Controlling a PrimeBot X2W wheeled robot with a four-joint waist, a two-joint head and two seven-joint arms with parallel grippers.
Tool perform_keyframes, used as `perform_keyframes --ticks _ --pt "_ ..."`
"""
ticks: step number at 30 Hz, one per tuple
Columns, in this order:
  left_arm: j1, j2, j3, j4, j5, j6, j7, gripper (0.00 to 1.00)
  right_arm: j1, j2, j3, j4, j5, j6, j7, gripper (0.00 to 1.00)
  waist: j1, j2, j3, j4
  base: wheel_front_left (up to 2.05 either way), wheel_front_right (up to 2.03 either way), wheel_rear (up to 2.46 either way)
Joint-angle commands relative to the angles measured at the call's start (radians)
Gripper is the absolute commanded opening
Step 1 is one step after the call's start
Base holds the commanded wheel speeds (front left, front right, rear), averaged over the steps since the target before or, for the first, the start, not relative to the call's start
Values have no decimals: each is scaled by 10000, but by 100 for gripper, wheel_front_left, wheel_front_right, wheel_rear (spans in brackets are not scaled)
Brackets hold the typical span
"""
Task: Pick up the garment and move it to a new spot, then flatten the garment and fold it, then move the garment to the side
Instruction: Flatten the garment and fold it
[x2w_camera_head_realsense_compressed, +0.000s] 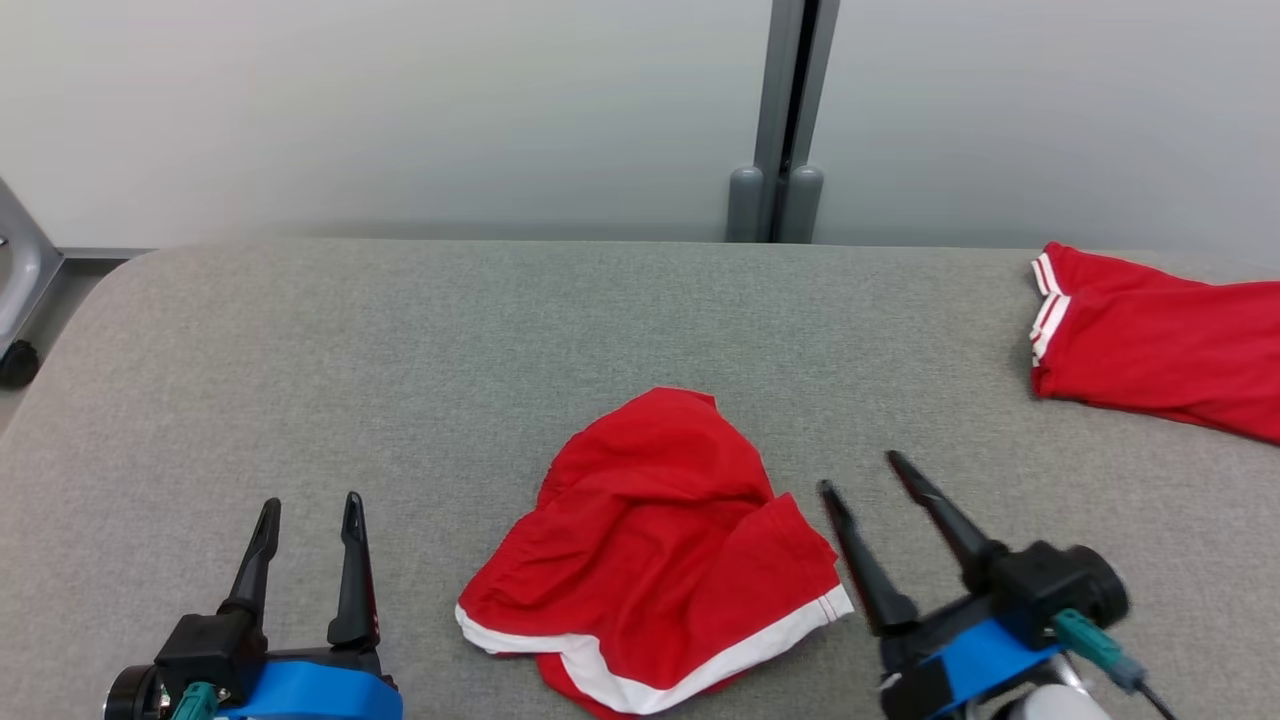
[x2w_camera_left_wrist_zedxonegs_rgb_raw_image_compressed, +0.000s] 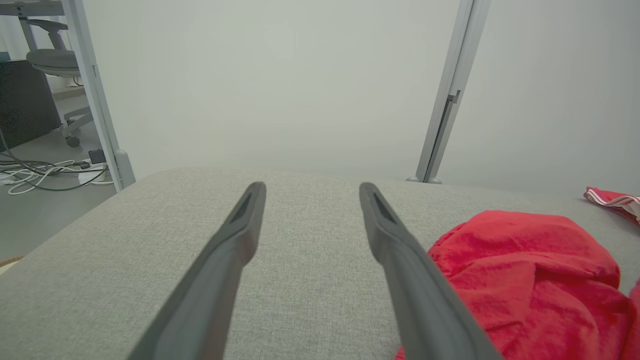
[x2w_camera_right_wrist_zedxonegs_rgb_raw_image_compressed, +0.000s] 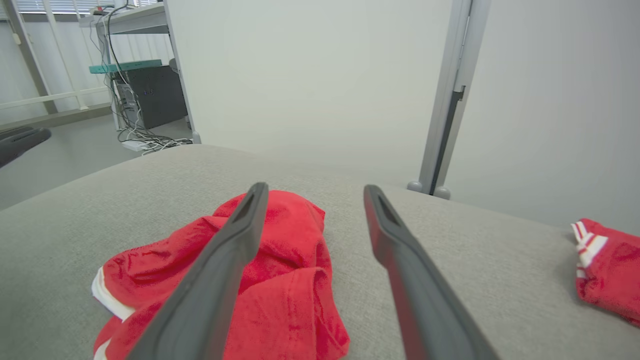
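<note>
Here, crumpled red garment (x2w_camera_head_realsense_compressed: 650, 540) lies on grey tabletop (x2w_camera_head_realsense_compressed: 400, 350). Left hand (x2w_camera_head_realsense_compressed: 310, 500) open, apart from it; right hand (x2w_camera_head_realsense_compressed: 860, 472) open, empty, just beside it.

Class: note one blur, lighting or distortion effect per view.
Head view: right gripper slightly smeared; crumpled red garment with white trim sharp, evenly lit. Left wrist view: grey wall post leans, wide-angle stretch. Right wrist view: near dark fingers look soft.

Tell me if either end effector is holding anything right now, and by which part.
Nothing is held. The left end effector and right end effector both stand open, and the garment lies crumpled between them.
</note>
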Motion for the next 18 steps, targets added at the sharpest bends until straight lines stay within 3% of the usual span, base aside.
perform_keyframes --ticks 1,8,18 --pt "78 -3 60 -21 69 -6 -24 100 335 7 -358 -168 -109 1 -46 100 1 0 -57 -98 0 0 0" --pt "243 40 134 -16 228 -45 -24 100 1427 165 -1810 -671 -347 1 -45 100 1 0 -154 -298 0 0 0" --pt "563 171 209 59 463 -69 -24 100 2306 591 -2064 -775 -320 1 -46 100 1 0 -269 -410 0 0 0"
